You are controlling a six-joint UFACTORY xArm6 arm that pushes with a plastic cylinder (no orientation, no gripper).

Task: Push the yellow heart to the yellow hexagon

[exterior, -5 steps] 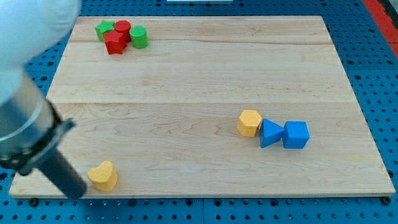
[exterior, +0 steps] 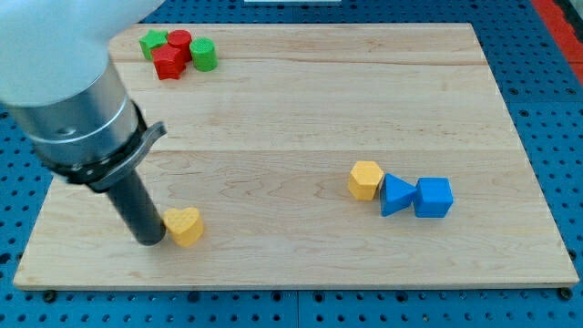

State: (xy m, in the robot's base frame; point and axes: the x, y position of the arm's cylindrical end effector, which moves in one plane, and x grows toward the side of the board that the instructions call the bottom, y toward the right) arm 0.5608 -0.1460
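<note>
The yellow heart [exterior: 185, 226] got nudged up-right from bottom left; the gripperless tip [exterior: 151, 240], touching its left, should keep shoving rightward toward the yellow hexagon [exterior: 365, 179].

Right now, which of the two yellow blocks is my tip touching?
The yellow heart, near the view's bottom left. My tip sits against its left side. The yellow hexagon lies far to the right, beside the blue blocks.
</note>
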